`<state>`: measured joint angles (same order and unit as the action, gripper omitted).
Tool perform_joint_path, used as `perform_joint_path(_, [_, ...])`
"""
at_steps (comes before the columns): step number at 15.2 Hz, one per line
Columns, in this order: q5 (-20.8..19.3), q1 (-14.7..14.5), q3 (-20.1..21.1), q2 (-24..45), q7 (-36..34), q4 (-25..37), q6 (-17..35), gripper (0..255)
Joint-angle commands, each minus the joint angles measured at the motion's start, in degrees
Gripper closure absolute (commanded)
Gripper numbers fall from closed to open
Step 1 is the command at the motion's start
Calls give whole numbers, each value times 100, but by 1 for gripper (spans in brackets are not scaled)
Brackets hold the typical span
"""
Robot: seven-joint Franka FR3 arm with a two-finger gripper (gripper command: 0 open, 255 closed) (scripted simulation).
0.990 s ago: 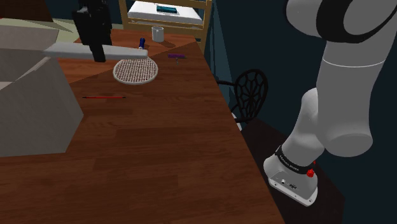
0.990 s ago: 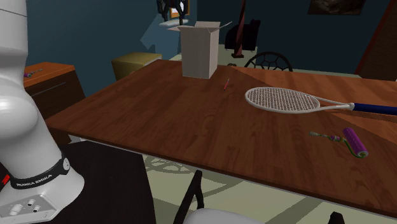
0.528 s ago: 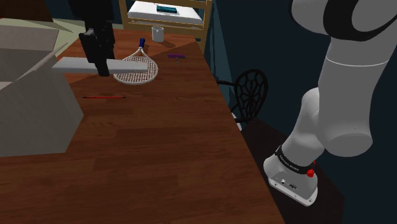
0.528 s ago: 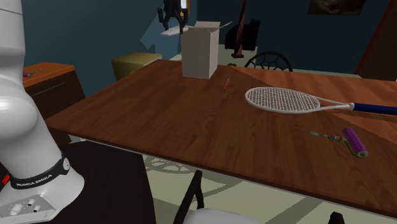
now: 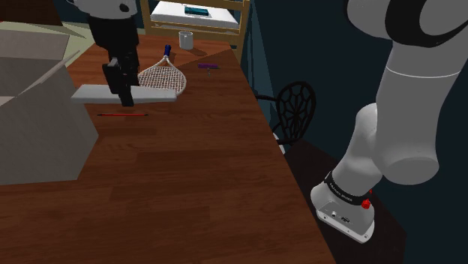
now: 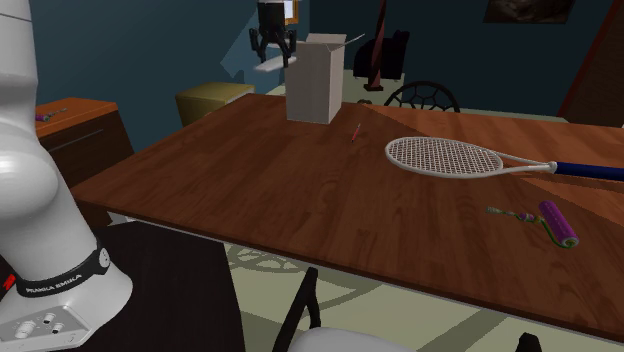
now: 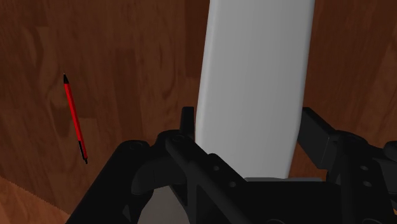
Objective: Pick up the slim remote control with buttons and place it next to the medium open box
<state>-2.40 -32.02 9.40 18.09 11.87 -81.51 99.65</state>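
Your gripper [image 5: 124, 96] is clamped on the remote control [image 5: 154, 95]. Its 2 black fingers [image 7: 186, 125] press the long sides of that plain pale-grey slab, and no buttons show on the faces you can see. The remote lies level in the grasp and hangs in the air above the wooden table [image 5: 195, 172]. In the shoulder view it sits just beside the open box [image 5: 37, 127], off that view's right side of the box. In the second exterior view you find it at the box's left, about level with the box's upper half. Off to one side of it on the table lies 1 thin red pen [image 5: 122, 115], near the box but apart from it. Farther along the table rests a racket [image 5: 161, 76] with a white strung head and a blue handle, and past it a small purple roller [image 5: 208, 66]. A white mug [image 5: 186, 39] stands near the table's far end, in front of a wooden shelf unit [image 5: 199, 16]. A black wire-backed chair [image 5: 296, 109] stands at the table's side, near the arm's stand [image 5: 345, 214].
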Motion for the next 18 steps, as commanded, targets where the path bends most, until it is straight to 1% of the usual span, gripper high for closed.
perform_joint_path(1, [0,6,-2,-4,1,-171,173,255])
perform_joint_path(9, [-9,18,-10,26,-4,-745,776,255])
perform_joint_path(18, [-37,21,-23,159,-20,-1253,1415,255])
